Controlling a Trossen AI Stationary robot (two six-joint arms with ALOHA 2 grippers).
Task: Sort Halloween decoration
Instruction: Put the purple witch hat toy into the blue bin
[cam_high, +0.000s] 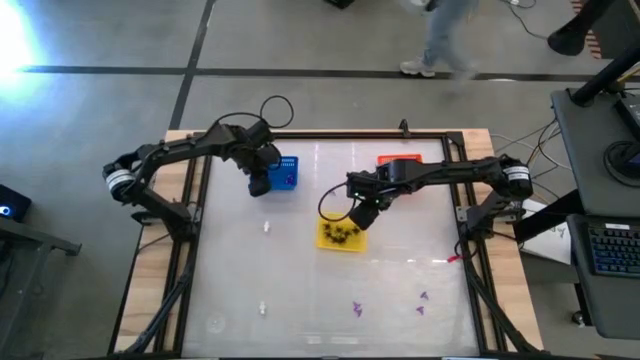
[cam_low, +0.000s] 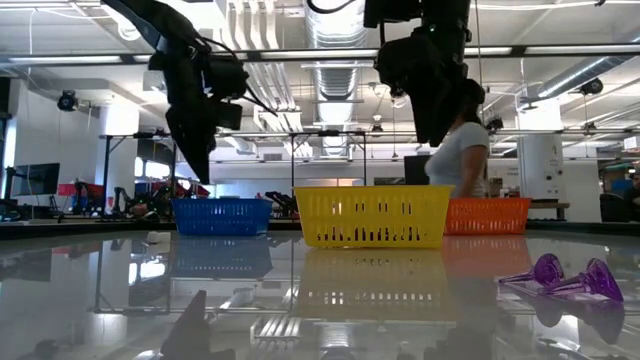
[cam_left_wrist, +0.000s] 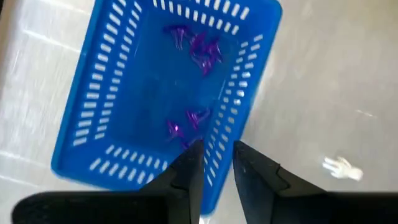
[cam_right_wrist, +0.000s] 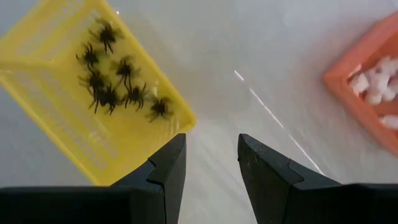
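floor (cam_high: 300, 35): grey concrete | ceiling (cam_low: 300, 30): exposed ducts, strip lights | desk with keyboard (cam_high: 610, 245) beside tabletop's right edge | person (cam_low: 462, 150), possibly standing

Left hand (cam_high: 259, 183) is positioned at the blue basket (cam_high: 286, 172), at the desk's (cam_high: 230, 290) far left. Right hand (cam_high: 360, 216) hangs just over the yellow basket (cam_high: 341, 236), which contains black spiders (cam_high: 342, 233). Orange basket (cam_high: 384, 159) sits behind the right arm. White pieces (cam_high: 268, 227) and purple pieces (cam_high: 357, 309) lie loose on the desk.

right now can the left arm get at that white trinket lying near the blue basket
Probably yes. The left gripper hovers open and empty by the blue basket, and the white trinket lies alone on bare table close by. The right gripper is off over the yellow basket.
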